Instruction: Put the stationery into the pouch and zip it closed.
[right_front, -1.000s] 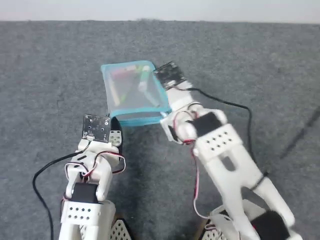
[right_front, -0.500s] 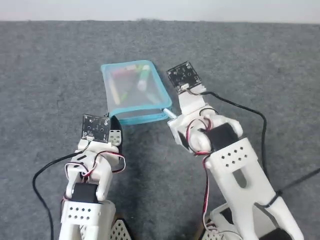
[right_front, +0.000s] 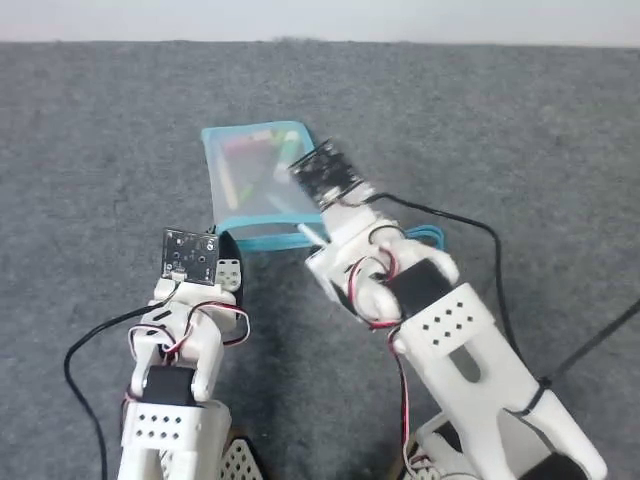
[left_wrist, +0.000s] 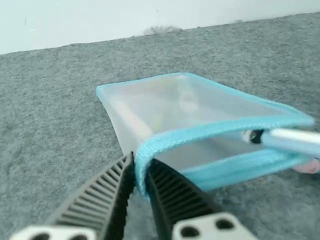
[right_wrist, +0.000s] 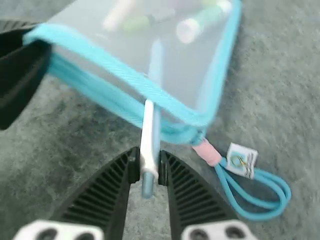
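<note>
Translucent blue-edged pouch (right_front: 250, 185), grey table (right_front: 100, 140), blue-white pen (right_wrist: 148, 134)

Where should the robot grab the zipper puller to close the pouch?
Probably the pink tab, pinched across its narrow sides from above. It sticks out past the pouch's corner onto the grey mat, clear of the fabric. The blue cord loop behind it looks floppy and would likely slip.
</note>
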